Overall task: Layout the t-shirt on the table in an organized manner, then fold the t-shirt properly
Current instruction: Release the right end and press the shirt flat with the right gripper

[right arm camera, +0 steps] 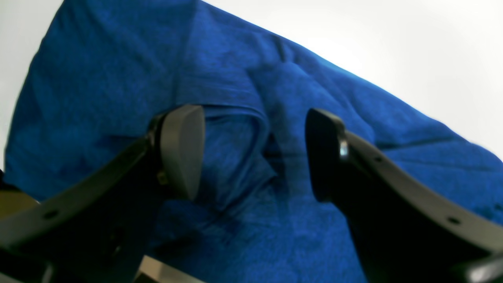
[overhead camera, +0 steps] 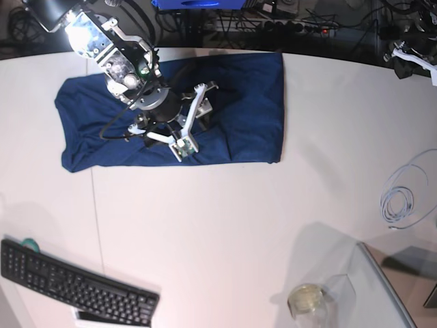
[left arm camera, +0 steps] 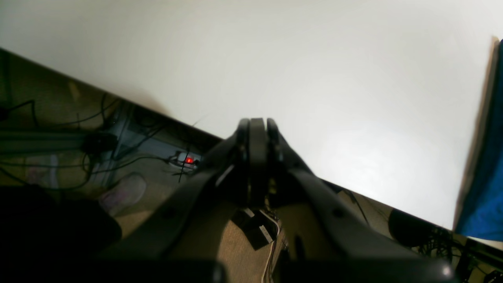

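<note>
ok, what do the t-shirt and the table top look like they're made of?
t-shirt: soft knit fabric, likely cotton jersey, matte dark blue; it wrinkles and folds under the open right claw, and a heathered weave texture shows up close.
table: smooth hard white top, probably laminate or painted board, satin finish; it shows soft glare, no grain, and one thin dark seam.

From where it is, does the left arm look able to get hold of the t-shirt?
Probably not without moving first. The left gripper is shut near the table edge, with bare tabletop between it and the t-shirt. Nothing blocks that stretch.
</note>
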You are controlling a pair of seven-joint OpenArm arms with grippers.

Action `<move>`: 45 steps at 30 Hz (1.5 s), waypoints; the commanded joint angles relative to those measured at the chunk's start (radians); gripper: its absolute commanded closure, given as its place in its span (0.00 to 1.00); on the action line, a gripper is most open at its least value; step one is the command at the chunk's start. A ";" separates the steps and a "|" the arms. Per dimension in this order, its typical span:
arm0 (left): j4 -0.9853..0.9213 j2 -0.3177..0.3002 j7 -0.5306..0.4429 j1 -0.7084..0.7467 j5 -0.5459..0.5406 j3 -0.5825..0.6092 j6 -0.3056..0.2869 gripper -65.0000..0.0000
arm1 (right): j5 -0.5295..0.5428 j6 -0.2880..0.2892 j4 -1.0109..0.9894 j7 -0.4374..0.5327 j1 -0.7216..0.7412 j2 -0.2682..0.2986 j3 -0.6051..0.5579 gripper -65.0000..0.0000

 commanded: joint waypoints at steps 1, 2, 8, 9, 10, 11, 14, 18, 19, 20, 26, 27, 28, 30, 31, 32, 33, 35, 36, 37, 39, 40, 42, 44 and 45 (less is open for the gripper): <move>0.014 -0.007 -0.019 0.007 -0.015 -0.008 -0.007 1.00 | -0.005 -0.008 0.004 0.016 0.019 0.001 -0.015 0.40; 0.014 -0.004 -0.019 0.007 -0.015 -0.008 -0.007 1.00 | -0.005 -0.008 -0.007 0.016 0.025 0.001 -0.029 0.40; 0.014 0.004 -0.019 -0.002 -0.006 -0.006 -0.007 1.00 | -0.005 -0.017 -0.031 0.018 0.031 -0.019 -0.044 0.40; 0.014 0.006 -0.019 -0.005 0.008 -0.006 -0.007 1.00 | -0.005 -0.039 -0.031 0.018 0.031 -0.025 -0.044 0.40; 0.014 0.006 -0.019 -0.005 0.025 -0.006 -0.007 1.00 | -0.006 -0.066 -0.033 0.018 0.034 -0.030 -0.046 0.41; 0.014 0.006 -0.019 -0.010 0.042 -0.006 -0.007 1.00 | -0.016 -0.094 -0.033 0.019 0.038 -0.030 -0.046 0.41; 0.014 0.018 -0.019 -0.026 0.083 -0.006 -0.008 1.00 | -0.081 -0.131 -0.030 0.021 0.046 -0.031 -0.086 0.48; 0.014 0.027 -0.019 -0.033 0.118 -0.006 -0.008 1.00 | -0.167 -0.131 -0.031 0.019 0.046 -0.054 -0.152 0.90; 0.014 0.027 -0.019 -0.033 0.120 -0.006 -0.008 1.00 | -0.178 -0.131 -0.034 0.018 0.046 -0.065 -0.164 1.00; 0.014 0.029 -0.019 -0.033 0.120 -0.006 -0.008 1.00 | -0.189 -0.131 -0.045 0.016 0.046 -0.068 -0.175 1.00; 0.006 0.036 -0.019 -0.045 0.126 -0.006 -0.008 1.00 | -0.194 -0.129 -0.145 0.018 0.057 -0.146 -0.204 1.00; -0.001 0.036 -0.019 -0.046 0.126 -0.006 -0.008 1.00 | -0.194 -0.129 -0.166 0.018 0.060 -0.161 -0.204 1.00; -0.011 0.036 -0.019 -0.046 0.126 -0.006 -0.008 1.00 | -0.194 -0.129 -0.186 0.019 0.060 -0.172 -0.204 1.00; -0.021 0.036 -0.019 -0.046 0.126 -0.006 -0.008 1.00 | -0.194 -0.129 -0.212 0.019 0.074 -0.180 -0.202 1.00; -0.024 0.036 -0.019 -0.046 0.126 -0.006 -0.008 1.00 | -0.194 -0.129 -0.221 0.021 0.080 -0.180 -0.202 1.00; -0.026 0.036 -0.019 -0.046 0.126 -0.006 -0.008 1.00 | -0.194 -0.129 -0.229 0.021 0.084 -0.181 -0.202 1.00; -0.031 0.036 -0.020 -0.046 0.126 -0.006 -0.008 1.00 | -0.194 -0.129 -0.234 0.021 0.091 -0.181 -0.199 1.00; -0.031 0.036 -0.020 -0.045 0.126 -0.006 -0.008 1.00 | -0.194 -0.129 -0.237 0.021 0.094 -0.177 -0.196 1.00; -0.031 0.036 -0.020 -0.045 0.126 -0.006 -0.008 1.00 | -0.194 -0.129 -0.237 0.021 0.098 -0.175 -0.196 1.00; -0.031 0.036 -0.020 -0.045 0.126 -0.008 -0.008 1.00 | -0.194 -0.129 -0.235 0.021 0.104 -0.172 -0.196 1.00; -0.031 0.036 -0.020 -0.046 0.126 -0.008 -0.008 1.00 | -0.192 -0.129 -0.235 0.021 0.109 -0.157 -0.195 1.00; -0.031 0.036 -0.020 -0.046 0.126 -0.008 -0.008 1.00 | -0.194 -0.129 -0.235 0.021 0.112 -0.154 -0.195 1.00; -0.031 0.036 -0.020 -0.046 0.126 -0.008 -0.008 1.00 | -0.192 -0.129 -0.235 0.021 0.123 -0.148 -0.195 1.00; -0.031 0.036 -0.020 -0.046 0.126 -0.008 -0.008 1.00 | -0.194 -0.129 -0.235 0.021 0.126 -0.135 -0.192 1.00; -0.031 0.036 -0.020 -0.046 0.126 -0.008 -0.008 1.00 | -0.190 -0.129 -0.229 0.021 0.127 -0.123 -0.178 1.00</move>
